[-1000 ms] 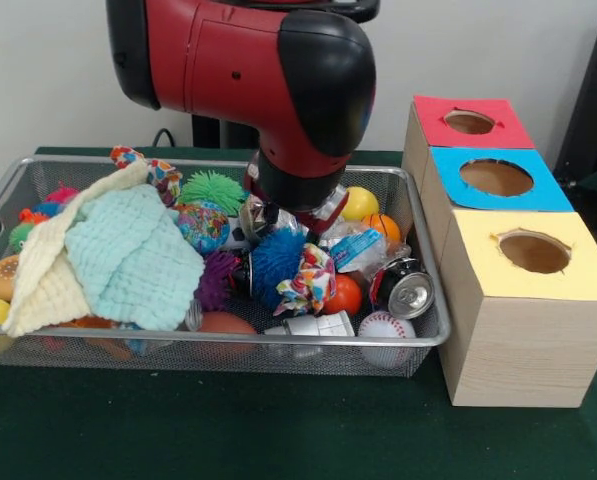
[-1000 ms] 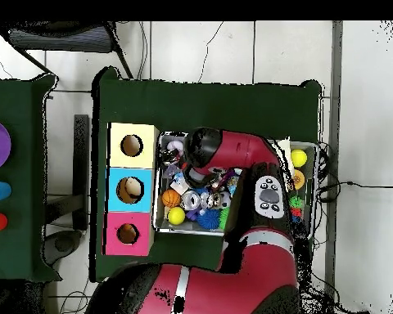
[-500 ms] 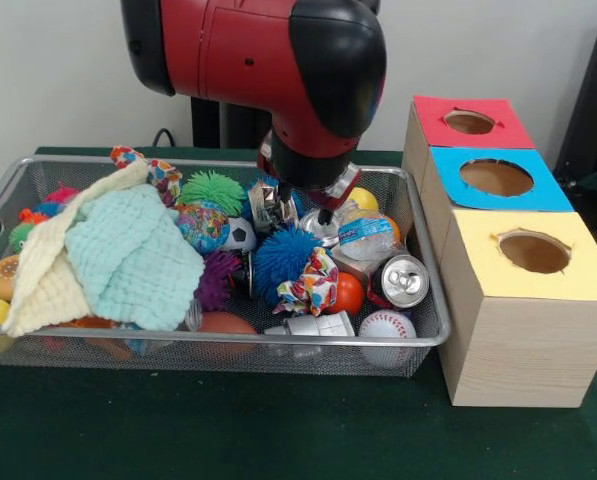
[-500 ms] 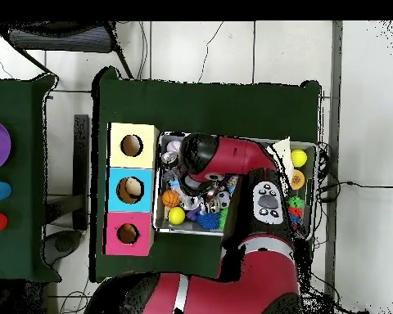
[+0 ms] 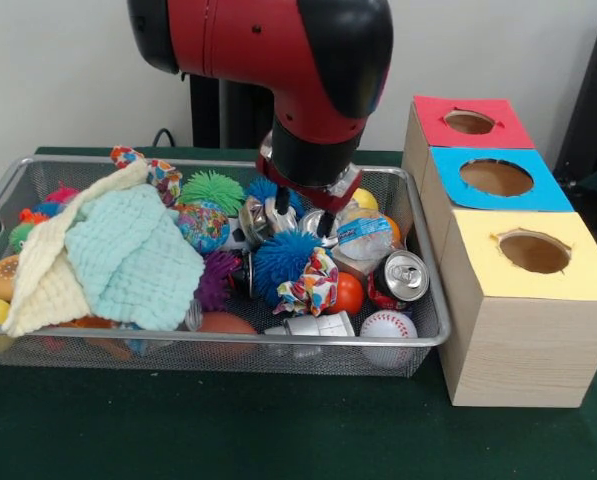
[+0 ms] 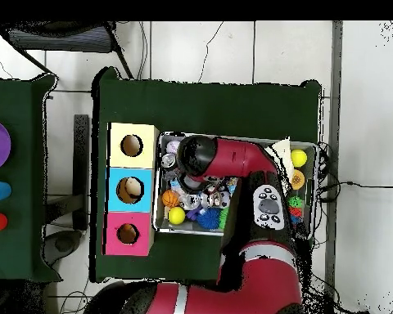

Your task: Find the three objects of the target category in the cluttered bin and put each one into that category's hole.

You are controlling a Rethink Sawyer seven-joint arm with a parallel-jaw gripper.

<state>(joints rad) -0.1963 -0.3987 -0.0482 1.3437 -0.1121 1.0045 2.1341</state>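
A red and black arm comes down into the middle of a wire bin (image 5: 423, 335), its gripper (image 5: 300, 222) low among the clutter. Its two fingers (image 5: 279, 208) stand apart, with nothing visibly clamped between them; they look released, hovering just over the pile.

Right under the gripper sits a blue spiky ball (image 5: 281, 258), with a shiny crumpled thing (image 5: 252, 218) touching one finger. Just beside it, toward the boxes, lie a clear plastic bottle (image 5: 363, 238) with a blue label and a dented can (image 5: 401, 279). In front of the gripper are a patterned cloth scrap (image 5: 312, 284), a red ball (image 5: 347, 294), a white carton (image 5: 312, 325) and a baseball (image 5: 384, 326). Farther off, on the side away from the boxes, a pale blue cloth (image 5: 130, 258) over a cream one covers much of the heap.

Beyond the bin's end stand three boxes with round holes: red (image 5: 470, 122), blue (image 5: 496, 178) and yellow (image 5: 534, 252). No hole shows anything inside from the front or from overhead.

Which category is wanted cannot be told. By the look of it, the search is under way with nothing in hand, so most or all of the sorting remains.
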